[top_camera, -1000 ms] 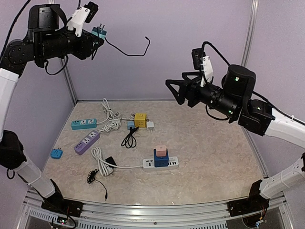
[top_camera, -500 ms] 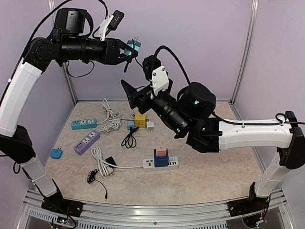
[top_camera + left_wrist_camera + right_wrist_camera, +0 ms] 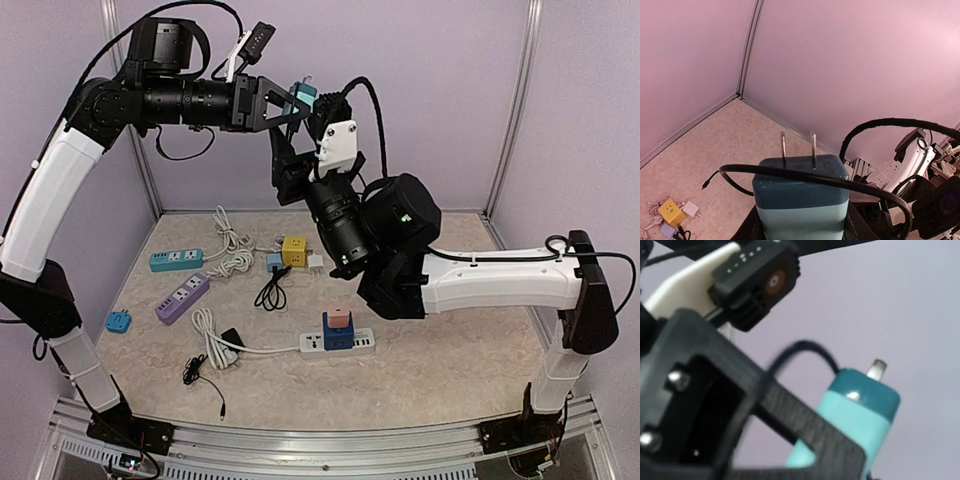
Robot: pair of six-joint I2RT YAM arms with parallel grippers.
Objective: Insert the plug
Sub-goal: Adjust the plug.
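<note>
A two-tone teal plug (image 3: 303, 95) with two metal prongs is held high in the air by my left gripper (image 3: 290, 103), which is shut on it. In the left wrist view the plug (image 3: 800, 200) fills the bottom, prongs pointing away, with its black cable (image 3: 830, 180) looped across it. My right gripper (image 3: 296, 152) is raised just below and beside the plug, jaws open and empty. In the right wrist view the plug (image 3: 860, 410) stands close behind one black finger (image 3: 805, 432). A white power strip (image 3: 362, 342) lies on the table below.
The white strip carries a blue adapter (image 3: 337, 336) with a pink one (image 3: 339, 315) on top. A teal strip (image 3: 176, 260), a purple strip (image 3: 182, 297), a yellow cube adapter (image 3: 294, 249), a small blue plug (image 3: 118, 322) and loose cables lie at left.
My right arm has swung left and up, bringing its gripper close under the plug. My left arm has moved the plug to the right toward it.
</note>
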